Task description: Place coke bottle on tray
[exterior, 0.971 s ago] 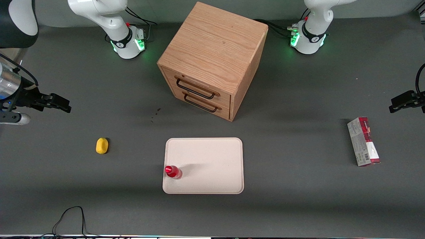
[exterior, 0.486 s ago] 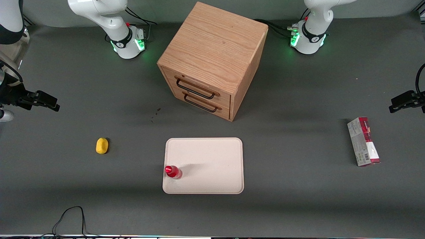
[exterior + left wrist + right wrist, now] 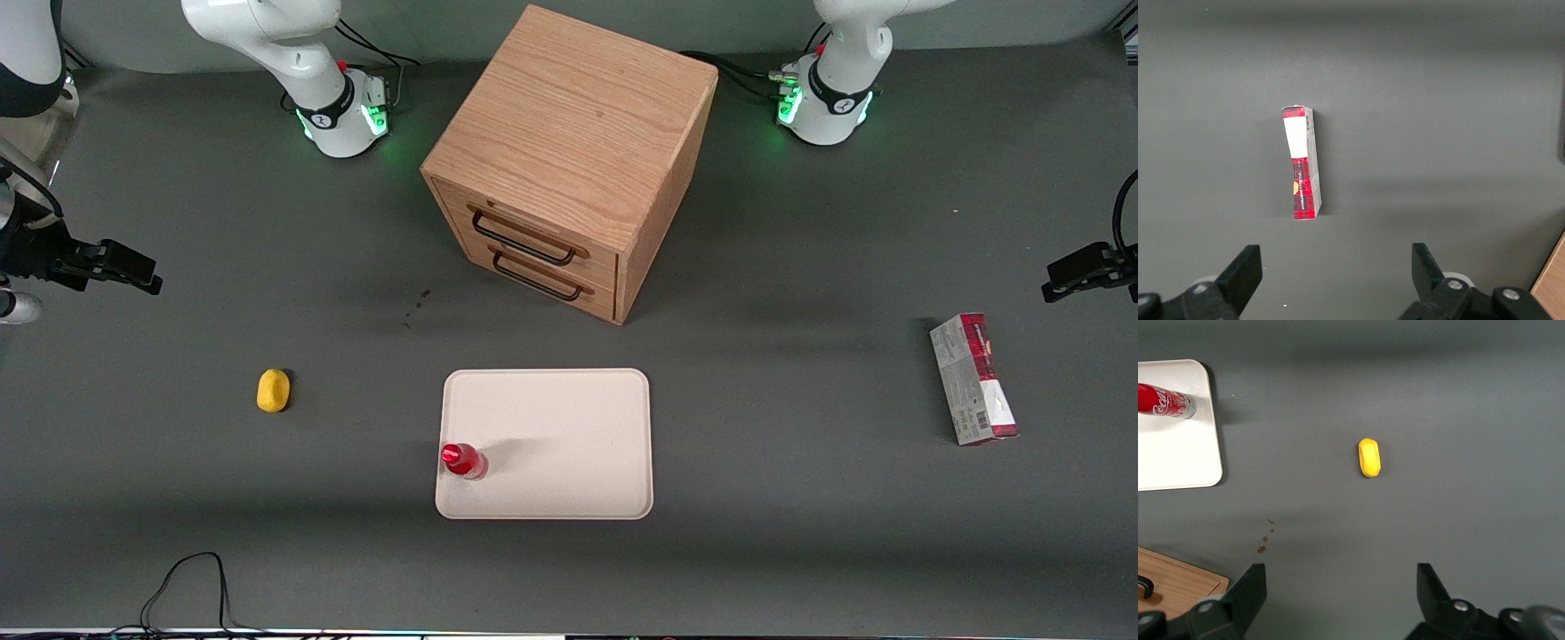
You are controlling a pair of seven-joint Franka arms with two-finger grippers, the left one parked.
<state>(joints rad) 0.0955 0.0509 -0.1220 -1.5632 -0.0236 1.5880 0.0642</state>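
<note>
Drawing back toward the working arm's end of the bench since a second ago, the tool (image 3: 133,271) is now hanging above the bench edge there, well apart from everything; over the last half second it is barely shifting. Its fingers (image 3: 1248,590) are standing wide apart in the right wrist view, holding nothing.

Going across the front view from there, the yellow lemon-like lump (image 3: 273,390) is lying alone on the bench. Next, the coke bottle (image 3: 462,460) is standing upright on the tray (image 3: 569,427), tucked close to the tray's edge on the working arm's side, toward the corner nearer the front camera. The wooden drawer cabinet (image 3: 569,160) is sitting farther from the camera than the tray, both drawers shut. The red-and-grey carton (image 3: 973,378) is lying toward the parked arm's end of the bench.

By the look of it, the placing is done and the arm is retreating. Doing this well means keeping the tool high and away from the tray, since the bottle is standing near the rim and a nudge could tip it off.
</note>
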